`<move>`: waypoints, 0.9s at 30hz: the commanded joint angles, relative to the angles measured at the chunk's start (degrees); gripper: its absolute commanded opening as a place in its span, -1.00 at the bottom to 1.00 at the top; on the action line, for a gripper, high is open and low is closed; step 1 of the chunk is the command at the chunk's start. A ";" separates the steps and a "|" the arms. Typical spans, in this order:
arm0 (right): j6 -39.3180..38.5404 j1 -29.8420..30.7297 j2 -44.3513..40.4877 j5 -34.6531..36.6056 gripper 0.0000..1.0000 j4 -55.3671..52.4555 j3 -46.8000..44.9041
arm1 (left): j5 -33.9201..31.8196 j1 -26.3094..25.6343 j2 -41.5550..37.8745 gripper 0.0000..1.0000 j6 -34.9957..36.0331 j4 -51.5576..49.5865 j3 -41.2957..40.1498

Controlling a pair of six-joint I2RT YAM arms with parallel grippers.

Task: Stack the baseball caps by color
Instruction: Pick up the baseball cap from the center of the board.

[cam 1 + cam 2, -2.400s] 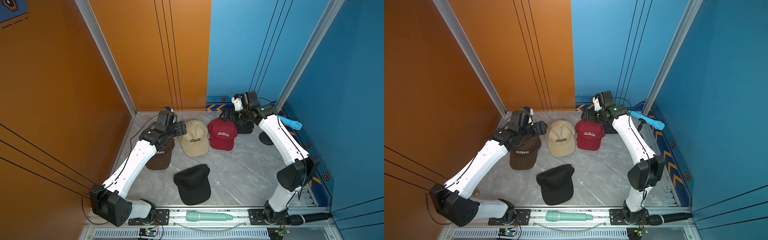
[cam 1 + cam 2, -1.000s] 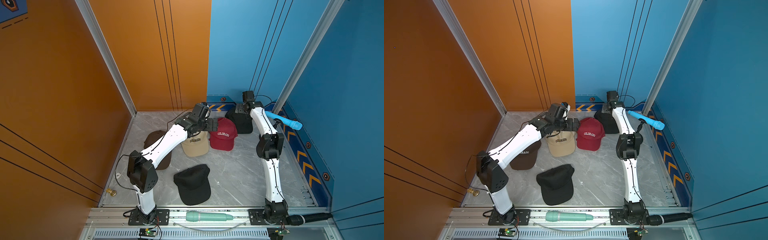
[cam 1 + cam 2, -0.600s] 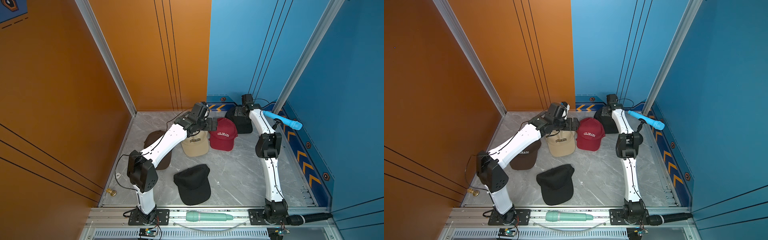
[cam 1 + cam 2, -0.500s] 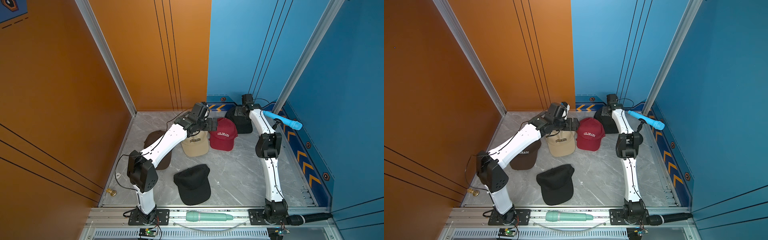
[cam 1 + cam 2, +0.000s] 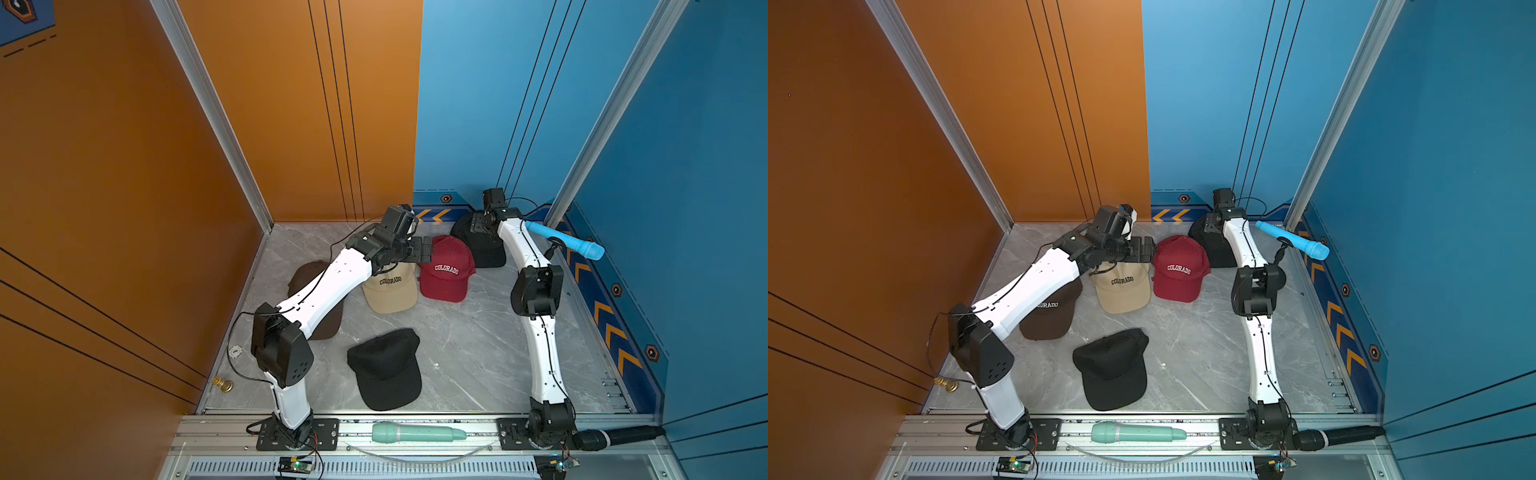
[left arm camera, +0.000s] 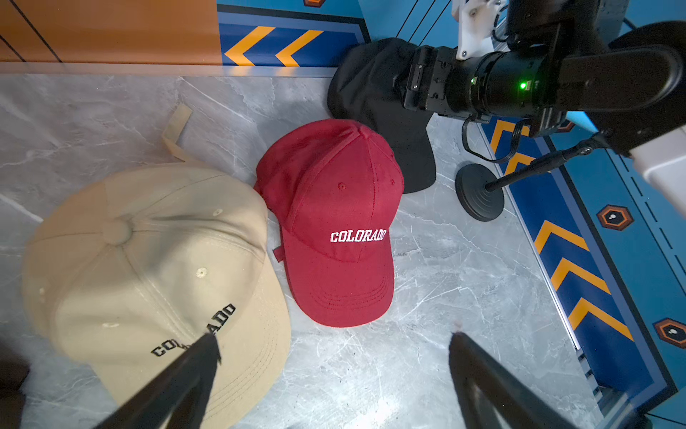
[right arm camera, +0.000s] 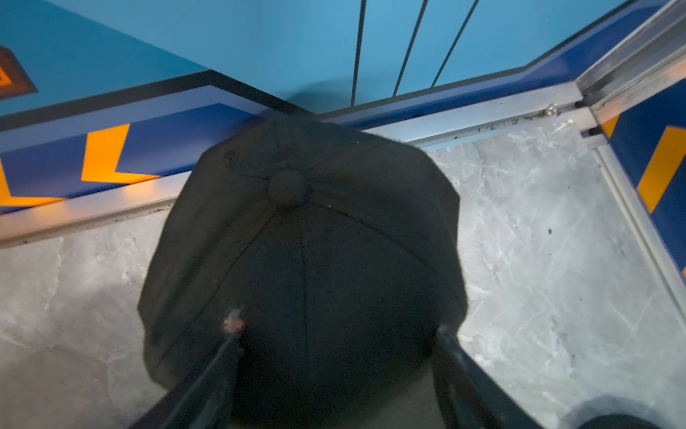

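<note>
Relocated since earlier frames: left arm point(image 5: 324, 286) and right arm point(image 5: 540, 332), both now stretched toward the far caps.

Nearest, on tabletop point(image 5: 478, 353): plain black cap point(image 5: 386, 368), lying alone.

Further back, in a row: brown cap point(image 5: 1050, 320), partly hidden under left arm; beige cap point(image 5: 390, 291); red cap point(image 5: 444, 270), touching the beige one.

Above beige and red caps: left gripper point(image 6: 334, 336), jaws wide apart, holding nothing.

Farthest, against blue back wall point(image 5: 478, 124): second black cap point(image 7: 304, 260).

Over its crown: right gripper point(image 7: 337, 330), jaws apart, one fingertip each side, against the fabric; firm hold not confirmable.
</note>
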 commanded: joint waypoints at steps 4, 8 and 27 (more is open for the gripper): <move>-0.32 -0.20 2.11 -0.25 0.22 0.32 0.98 | -2.66 0.37 -3.83 0.96 -0.59 -2.12 -1.75; -0.58 -0.38 2.22 -0.95 -0.07 0.58 0.96 | -3.47 0.37 -5.09 0.96 -0.93 -2.45 -3.05; -2.04 0.13 -8.13 -3.38 -1.00 3.21 -7.52 | -8.13 -1.64 -10.15 0.96 -2.63 -3.38 -7.77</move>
